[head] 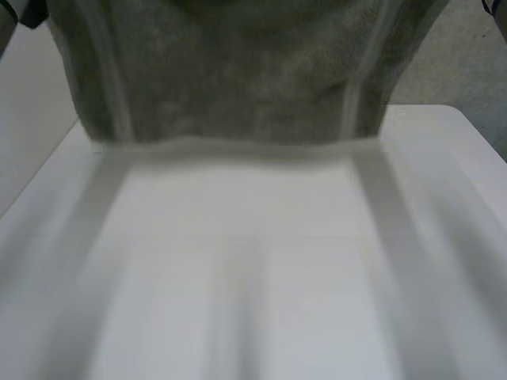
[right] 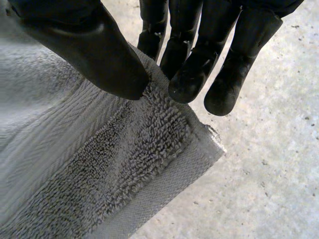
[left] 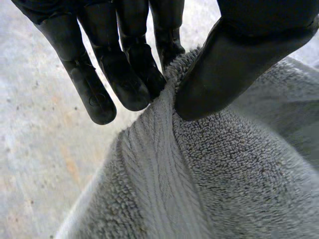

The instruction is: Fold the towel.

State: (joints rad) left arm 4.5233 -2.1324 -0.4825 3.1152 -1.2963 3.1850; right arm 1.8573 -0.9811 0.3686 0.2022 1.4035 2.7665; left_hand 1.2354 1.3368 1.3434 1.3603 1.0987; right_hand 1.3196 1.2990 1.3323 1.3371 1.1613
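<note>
- Head view: one grey towel [head: 238,71] is hanging close in front of the camera and is taking up the upper part of the scene. It is spread wide and flat, with fluffy terry pile. Two pale woven bands are running down it, one near each side. One pale hem is running straight across its bottom edge.
- Head view: one white table [head: 238,277] is lying below the towel. The bottom hem is hanging over the far part of the tabletop; whether it is touching the surface cannot be told.
- Left wrist view: one black left hand [left: 239,59] is grasping the towel. Its thumb is pressing the cloth from one side, and its fingers [left: 124,84] are reaching straight down against the other side, so the edge is pinched between them. The cloth is bunching into a ridge at the pinch and is falling away below the hand. Looped pile is showing on one side of the ridge and a flat ribbed band on the other. A grey speckled floor [left: 35,149] is lying far beneath.
- Right wrist view: one black right hand [right: 84,45] is grasping the towel too, pinching it between the thumb and straight fingers [right: 192,79]. The pinch is sitting on the edge close to one corner, which is jutting out just beyond the fingertips. Here the towel is showing one flat band, one strip of looped pile and one smooth hem along the edge. The same speckled floor is lying below.
</note>
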